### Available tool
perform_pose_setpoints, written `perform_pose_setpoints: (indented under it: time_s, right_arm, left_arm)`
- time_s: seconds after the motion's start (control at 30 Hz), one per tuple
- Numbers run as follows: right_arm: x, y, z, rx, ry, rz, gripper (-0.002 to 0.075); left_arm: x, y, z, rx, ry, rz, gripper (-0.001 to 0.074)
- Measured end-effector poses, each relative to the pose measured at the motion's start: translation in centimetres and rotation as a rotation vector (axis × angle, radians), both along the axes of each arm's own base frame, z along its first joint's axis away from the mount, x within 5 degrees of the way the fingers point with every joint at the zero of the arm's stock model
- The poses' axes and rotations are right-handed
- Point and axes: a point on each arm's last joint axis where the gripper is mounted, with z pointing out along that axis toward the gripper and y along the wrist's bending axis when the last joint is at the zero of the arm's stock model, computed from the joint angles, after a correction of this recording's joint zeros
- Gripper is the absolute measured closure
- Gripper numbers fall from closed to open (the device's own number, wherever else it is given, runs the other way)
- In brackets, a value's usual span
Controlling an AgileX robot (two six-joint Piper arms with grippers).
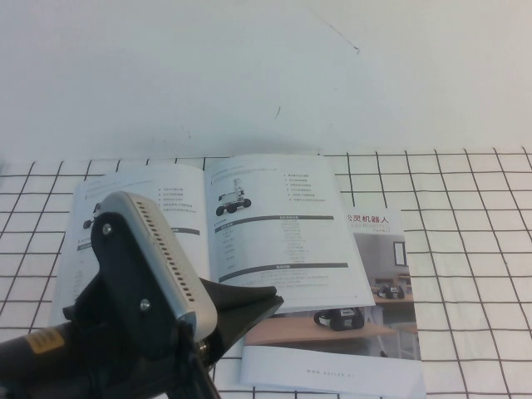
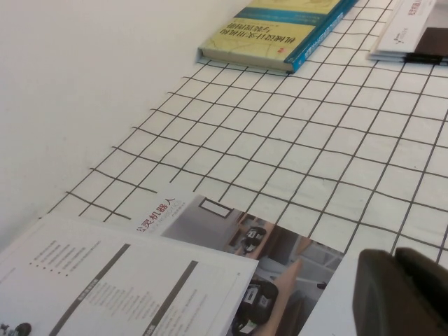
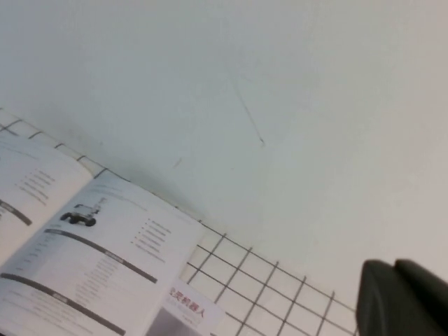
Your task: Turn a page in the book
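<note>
The book (image 1: 249, 229) lay open on the checked cloth (image 1: 465, 249), its right-hand page (image 1: 283, 233) resting partly over a brochure (image 1: 366, 332) with a Chinese title and a room-photo cover. The left gripper (image 1: 258, 303) hovered low at the near edge of that right-hand page, its dark fingers close together and pointed toward the lower corner, apparently holding nothing; whether they touched the sheet could not be made out. The left wrist view showed the same corner lying over the brochure, with a blue-spined book (image 2: 280, 31) farther off on the cloth. The right gripper (image 3: 406, 297) appeared only as a dark tip in its own wrist view, raised and looking down at the book from the side, and whether it was open or closed could not be told. By the look of things, the task stood at the approach: no sheet was lifted yet. The next move would call for catching just the top sheet at its free corner and sweeping it leftward over the spine without dragging the brochure beneath.
</note>
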Motion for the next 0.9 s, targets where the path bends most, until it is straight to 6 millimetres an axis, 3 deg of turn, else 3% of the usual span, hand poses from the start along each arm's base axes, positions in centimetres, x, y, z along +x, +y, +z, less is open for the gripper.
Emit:
perform_pose_setpoints:
  time_s: [0.13,0.2,0.4,0.5,0.6,0.9]
  right_arm:
    - [-3.6,-1.7,-3.2,0.055,0.002,-0.091,0.0723]
    - [-4.9,-2.3,-5.7,0.085,0.010,-0.133,0.0723]
    - [-5.9,-3.9,-14.7,0.091,0.098,-0.293,0.0723]
    - [-6.0,-4.2,-17.4,0.086,0.126,-0.339,0.0723]
    - [-6.0,-4.3,-18.4,0.101,0.133,-0.350,0.0723]
    - [-5.9,-4.3,-18.4,0.103,0.119,-0.351,0.0724]
  left_arm:
    - [0.0,0.0,0.0,-0.017,0.017,0.006,0.0738]
    - [0.0,0.0,0.1,-0.037,0.037,0.013,0.0738]
    - [-0.1,-0.1,0.2,-0.097,0.092,0.032,0.0738]
    - [-0.1,-0.1,0.3,-0.129,0.124,0.044,0.0738]
    - [-0.1,-0.1,0.3,-0.140,0.135,0.048,0.0738]
    - [-0.1,-0.1,0.4,-0.148,0.143,0.050,0.0738]
